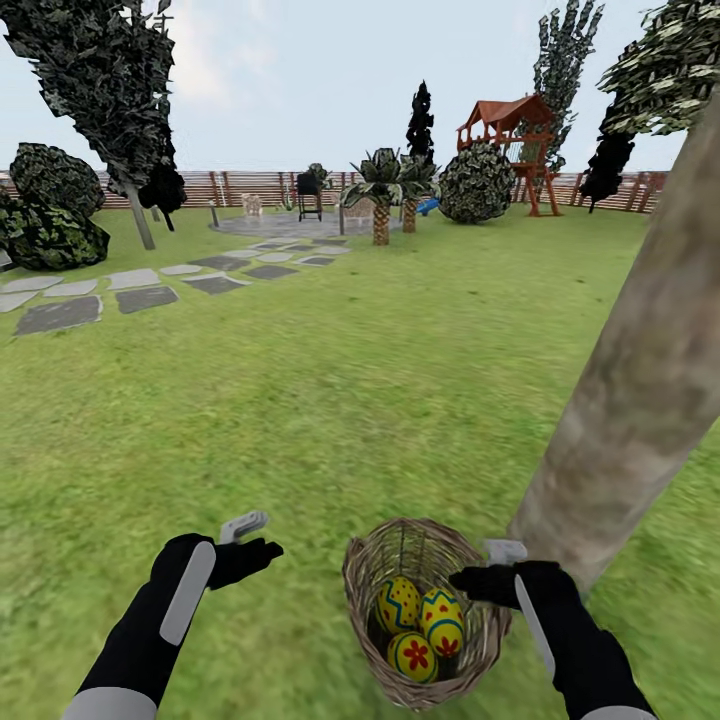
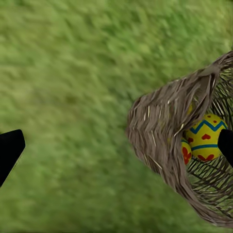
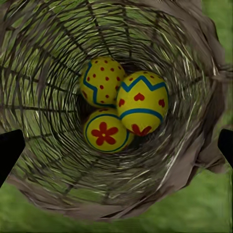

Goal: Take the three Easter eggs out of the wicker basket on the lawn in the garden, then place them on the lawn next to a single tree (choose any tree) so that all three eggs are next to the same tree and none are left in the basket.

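Head view: the wicker basket (image 1: 425,610) sits at bottom centre on the lawn (image 1: 330,400), all three Easter eggs (image 1: 420,622) inside, the tree (image 1: 640,390) just right. The right gripper (image 1: 478,568) hovers spread at its rim; the left gripper (image 1: 255,535) is released, empty. Left wrist view: the basket is at right. Right wrist view: the eggs (image 3: 121,109) lie centred; descend straight onto the heart one.

Beyond the grey stepping stones (image 1: 140,290) stands a wooden fence (image 1: 250,185); right of them, short palms (image 1: 385,190) and a play tower (image 1: 510,140) (red-roofed), under pale sky.
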Controlling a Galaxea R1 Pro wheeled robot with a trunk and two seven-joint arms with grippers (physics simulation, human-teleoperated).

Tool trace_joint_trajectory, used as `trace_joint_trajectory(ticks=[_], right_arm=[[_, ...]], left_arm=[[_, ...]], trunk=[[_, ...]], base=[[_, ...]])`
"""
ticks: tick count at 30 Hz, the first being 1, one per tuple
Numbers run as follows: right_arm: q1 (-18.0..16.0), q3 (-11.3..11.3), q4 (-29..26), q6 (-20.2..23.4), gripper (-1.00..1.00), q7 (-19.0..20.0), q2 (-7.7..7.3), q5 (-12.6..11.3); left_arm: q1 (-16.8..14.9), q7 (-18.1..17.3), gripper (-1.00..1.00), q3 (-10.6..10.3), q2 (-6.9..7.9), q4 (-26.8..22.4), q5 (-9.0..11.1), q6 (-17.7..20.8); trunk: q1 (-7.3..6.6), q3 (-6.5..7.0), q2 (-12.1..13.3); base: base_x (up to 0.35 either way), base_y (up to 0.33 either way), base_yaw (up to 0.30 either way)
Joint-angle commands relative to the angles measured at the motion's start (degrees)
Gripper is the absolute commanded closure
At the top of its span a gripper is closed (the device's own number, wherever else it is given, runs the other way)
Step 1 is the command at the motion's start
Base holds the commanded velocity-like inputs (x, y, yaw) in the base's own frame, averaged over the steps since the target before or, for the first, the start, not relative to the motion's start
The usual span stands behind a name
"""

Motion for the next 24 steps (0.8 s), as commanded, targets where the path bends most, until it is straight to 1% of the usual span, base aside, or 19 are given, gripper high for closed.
trace_joint_trajectory(ticks=[1, 3, 4, 5, 7, 9, 12, 18, 20, 22, 24], right_arm=[[0.0, 1.7, 0.0, 0.0, -1.00, -1.9, 0.37, 0.6], [0.0, 3.2, 0.1, -0.4, -1.00, -4.7, 1.07, 0.5], [0.0, 3.9, 0.1, -0.6, -1.00, -6.2, 1.87, 0.5], [0.0, 4.3, 0.2, -0.6, -1.00, -7.0, 2.53, 0.5], [0.0, 5.1, 0.3, -0.7, -1.00, -7.5, 2.97, 0.5], [0.0, 6.8, 1.0, -0.8, -1.00, -7.7, 3.16, 0.3], [0.0, 8.0, 3.3, -0.8, -1.00, -7.9, 3.20, 0.5], [0.0, 8.4, 5.6, -1.6, -1.00, -8.5, 3.18, 0.8], [0.0, 8.5, 5.9, -2.4, -1.00, -10.3, 3.22, 0.8], [0.0, 8.9, 6.0, -3.3, -1.00, -13.6, 3.42, 0.7], [0.0, 9.5, 6.0, -4.0, -1.00, -17.0, 3.99, 0.5]], left_arm=[[0.0, 0.5, -1.00, 0.1, -0.12, 0.0, 0.6, 0.2], [0.0, 0.4, -1.00, 0.0, -0.26, 0.0, 0.6, 0.1], [0.0, 0.3, -1.00, 0.0, -0.33, 0.0, 0.6, 0.1], [0.0, 0.3, -1.00, 0.0, -0.24, 0.0, 0.6, 0.1], [0.0, 0.3, -1.00, 0.0, -0.12, -0.1, 0.6, 0.1], [0.0, 0.4, -1.00, 0.0, -0.07, -0.1, 0.6, 0.1], [0.0, 0.4, -1.00, 0.0, -0.09, -0.1, 0.6, 0.1], [0.0, 0.4, -1.00, -0.1, -0.18, 0.0, 0.6, 0.1], [0.0, 0.4, -1.00, -0.1, -0.24, 0.0, 0.6, 0.1], [0.0, 0.3, -1.00, -0.2, -0.26, 0.0, 0.6, 0.1], [0.0, 0.3, -1.00, -0.2, -0.17, 0.0, 0.6, 0.1]], trunk=[[0.00, -0.05, 0.0], [0.00, -0.05, 0.0], [0.00, -0.05, 0.0], [0.00, -0.05, 0.0], [0.00, -0.05, 0.0], [0.00, -0.05, 0.0], [0.00, -0.05, 0.0], [0.00, -0.05, 0.0], [0.00, -0.05, 0.0], [0.00, -0.05, 0.0], [0.00, -0.05, 0.0]], base=[[0.111, 0.258, 0.000], [0.116, 0.272, 0.000], [0.110, 0.244, 0.000], [0.061, 0.131, 0.000], [0.032, 0.069, 0.000], [0.012, 0.026, 0.000], [0.003, 0.007, 0.000], [0.000, 0.001, 0.000], [0.000, 0.000, 0.000], [0.000, 0.000, 0.000], [0.000, 0.000, 0.000]])
